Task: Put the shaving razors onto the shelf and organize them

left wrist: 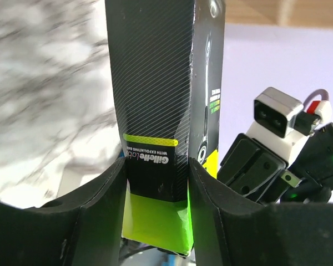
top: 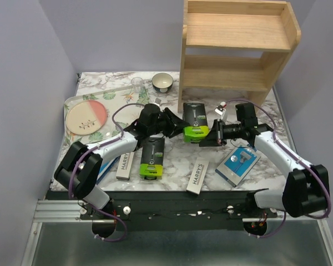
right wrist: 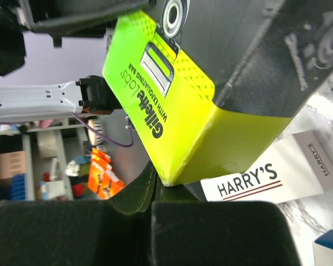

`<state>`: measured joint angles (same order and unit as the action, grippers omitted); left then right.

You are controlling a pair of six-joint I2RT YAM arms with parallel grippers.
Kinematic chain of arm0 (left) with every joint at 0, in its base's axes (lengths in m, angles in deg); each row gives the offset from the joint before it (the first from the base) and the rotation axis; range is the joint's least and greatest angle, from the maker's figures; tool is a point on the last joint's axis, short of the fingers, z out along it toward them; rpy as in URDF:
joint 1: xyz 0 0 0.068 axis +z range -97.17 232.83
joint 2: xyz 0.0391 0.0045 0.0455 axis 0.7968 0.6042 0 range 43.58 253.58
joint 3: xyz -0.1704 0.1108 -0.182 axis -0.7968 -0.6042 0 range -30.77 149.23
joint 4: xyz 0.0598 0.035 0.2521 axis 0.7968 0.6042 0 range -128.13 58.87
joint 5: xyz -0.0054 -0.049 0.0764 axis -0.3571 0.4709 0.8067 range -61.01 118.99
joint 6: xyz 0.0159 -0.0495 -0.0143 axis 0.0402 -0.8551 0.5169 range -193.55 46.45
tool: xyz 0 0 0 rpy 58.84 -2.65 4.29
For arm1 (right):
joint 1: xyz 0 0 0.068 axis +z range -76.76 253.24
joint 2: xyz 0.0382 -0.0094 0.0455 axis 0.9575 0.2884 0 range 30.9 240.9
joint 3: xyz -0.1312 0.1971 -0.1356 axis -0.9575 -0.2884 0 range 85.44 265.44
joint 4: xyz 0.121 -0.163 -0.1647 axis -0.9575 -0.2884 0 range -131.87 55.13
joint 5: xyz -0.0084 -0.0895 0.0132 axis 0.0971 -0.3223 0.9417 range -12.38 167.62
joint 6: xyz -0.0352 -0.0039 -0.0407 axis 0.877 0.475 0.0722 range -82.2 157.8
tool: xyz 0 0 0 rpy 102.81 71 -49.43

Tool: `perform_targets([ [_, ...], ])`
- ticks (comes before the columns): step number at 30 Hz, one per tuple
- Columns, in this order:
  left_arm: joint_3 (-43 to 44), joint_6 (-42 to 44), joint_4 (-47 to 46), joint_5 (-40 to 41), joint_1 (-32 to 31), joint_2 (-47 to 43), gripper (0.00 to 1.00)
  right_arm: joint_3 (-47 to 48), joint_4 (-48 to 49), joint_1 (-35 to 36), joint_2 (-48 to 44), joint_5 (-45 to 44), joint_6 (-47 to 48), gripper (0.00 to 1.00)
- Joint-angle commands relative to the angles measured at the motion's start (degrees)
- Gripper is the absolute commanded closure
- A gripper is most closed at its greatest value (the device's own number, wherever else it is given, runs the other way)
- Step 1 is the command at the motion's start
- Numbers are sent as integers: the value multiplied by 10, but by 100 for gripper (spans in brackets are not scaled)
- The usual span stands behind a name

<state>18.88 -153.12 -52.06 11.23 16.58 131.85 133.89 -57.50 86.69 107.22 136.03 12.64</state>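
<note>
My left gripper (top: 181, 123) (left wrist: 156, 167) is shut on a black razor box with a lime-green end (top: 194, 115) (left wrist: 155, 100), one finger on each long side. My right gripper (top: 207, 138) (right wrist: 157, 186) is shut, its tips touching the lime corner of that box (right wrist: 172, 100). A second black and lime box (top: 152, 157) lies flat near the left arm. Two white HARRY'S boxes (top: 125, 164) (top: 198, 175) lie near the front; one shows in the right wrist view (right wrist: 266, 177). One blue-and-white pack (top: 238, 163) lies at right, another (top: 105, 168) partly under the left arm. The wooden shelf (top: 233, 30) stands at the back right.
A floral tray (top: 72, 102) at the back left holds a pink round plate (top: 86, 117). A clear glass (top: 137, 84) and a dark bowl (top: 162, 82) stand left of the shelf. The two grippers are close together mid-table. Walls close in both sides.
</note>
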Motion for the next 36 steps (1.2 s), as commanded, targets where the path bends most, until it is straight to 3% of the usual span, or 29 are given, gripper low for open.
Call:
perform_targets([
  [1,80,120,-55,-44,-12,-2,61,23,-32,2,-63,-6,45,96],
  [16,183,174,-19,-31,-20,14,64,122,-28,1,-58,-71,79,97],
  [32,282,166,-31,5,60,109,65,322,-37,-5,101,-136,135,98],
  [36,271,152,-39,-3,66,97,65,338,-50,-6,96,-135,139,96],
])
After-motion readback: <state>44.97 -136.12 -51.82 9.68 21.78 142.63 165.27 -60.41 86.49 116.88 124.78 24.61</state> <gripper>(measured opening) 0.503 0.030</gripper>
